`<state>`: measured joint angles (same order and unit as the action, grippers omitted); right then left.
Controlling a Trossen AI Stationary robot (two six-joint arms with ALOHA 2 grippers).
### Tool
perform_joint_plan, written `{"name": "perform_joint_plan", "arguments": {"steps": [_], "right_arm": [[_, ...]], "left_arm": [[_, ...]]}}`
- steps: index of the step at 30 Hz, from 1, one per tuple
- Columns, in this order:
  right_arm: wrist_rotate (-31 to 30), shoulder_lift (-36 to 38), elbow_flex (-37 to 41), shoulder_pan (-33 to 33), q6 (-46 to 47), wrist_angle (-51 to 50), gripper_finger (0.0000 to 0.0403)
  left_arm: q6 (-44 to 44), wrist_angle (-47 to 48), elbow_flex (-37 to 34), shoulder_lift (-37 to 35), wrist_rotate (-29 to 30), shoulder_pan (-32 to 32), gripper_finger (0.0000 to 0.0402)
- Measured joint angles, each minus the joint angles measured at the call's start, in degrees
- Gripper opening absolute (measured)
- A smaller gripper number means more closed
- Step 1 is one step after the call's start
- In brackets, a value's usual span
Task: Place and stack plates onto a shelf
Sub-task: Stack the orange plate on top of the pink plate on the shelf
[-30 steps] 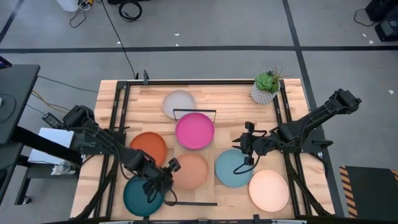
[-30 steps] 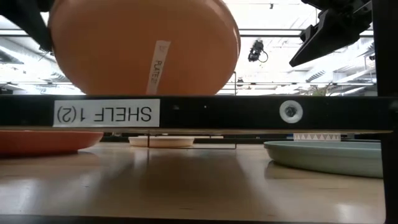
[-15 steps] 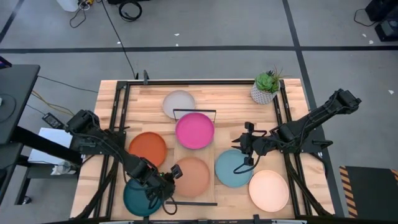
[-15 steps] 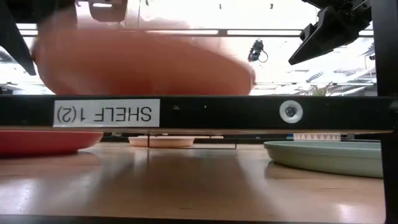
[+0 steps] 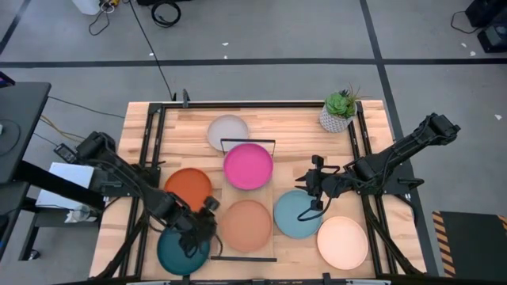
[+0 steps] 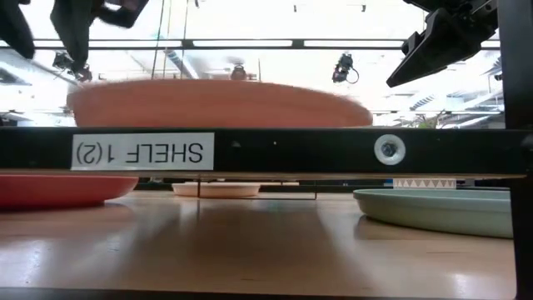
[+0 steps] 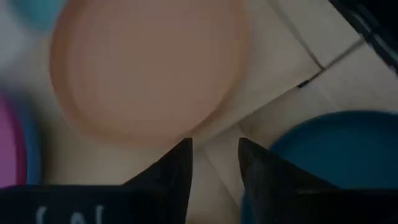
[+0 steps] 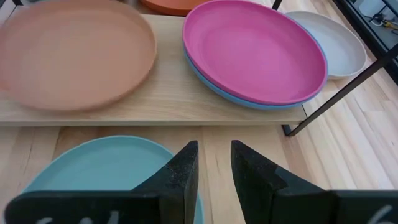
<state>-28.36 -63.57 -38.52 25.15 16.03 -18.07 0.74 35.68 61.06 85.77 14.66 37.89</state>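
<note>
A peach plate (image 5: 245, 224) lies flat on the near end of the light-wood shelf (image 5: 238, 195). It also shows in the low view (image 6: 221, 102) and the left wrist view (image 7: 149, 68). A magenta plate (image 5: 248, 165) sits on a blue plate (image 8: 217, 84) at the shelf's far end. My left gripper (image 5: 207, 210) is open and empty just left of the peach plate's rim, fingertips (image 7: 214, 146) short of it. My right gripper (image 5: 315, 187) is open and empty above the light blue plate (image 5: 299, 214), which rests on the table.
On the tabletop lie a dark orange plate (image 5: 188, 188), a teal plate (image 5: 182, 249), a grey plate (image 5: 228, 131) and a cream plate (image 5: 342, 241). A potted plant (image 5: 339, 111) stands at the far right. Black wire frames (image 5: 247, 141) close the shelf's ends.
The peach plate was tilted up over the shelf's near end and has come down flat onto the board. My left gripper has let go of it and has drawn back a little toward the table's left edge.
</note>
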Motion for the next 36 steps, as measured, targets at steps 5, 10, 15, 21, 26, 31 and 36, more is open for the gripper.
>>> {"name": "perform_joint_plan", "arguments": {"steps": [5,10,15,21,26,31,36], "right_arm": [[0.0,0.0,0.0,0.0,0.4,0.3,0.01],[0.0,0.0,0.0,0.0,0.5,0.4,0.01],[-0.3,0.0,0.1,0.0,0.4,0.7,0.01],[-0.4,0.0,0.1,0.0,0.3,0.8,0.01],[-0.4,0.0,0.1,0.0,0.0,0.8,0.01],[-0.4,0.0,0.1,0.0,-0.7,1.7,0.01],[-0.2,0.0,0.1,0.3,-1.6,3.9,0.01]], "left_arm": [[26.4,2.9,-6.7,-3.0,3.5,-0.1,0.0122],[43.0,4.4,-13.8,-3.0,2.4,-0.1,0.0117],[48.1,3.7,-15.1,-2.9,6.1,-0.2,0.0121],[47.9,2.7,-15.1,-0.2,6.8,-0.2,0.0143],[48.0,2.4,-15.1,3.6,5.9,-0.6,0.0142],[49.3,2.4,-15.1,5.6,3.1,-1.6,0.0127],[51.2,3.1,-14.9,5.9,0.8,-2.1,0.0059]]}}
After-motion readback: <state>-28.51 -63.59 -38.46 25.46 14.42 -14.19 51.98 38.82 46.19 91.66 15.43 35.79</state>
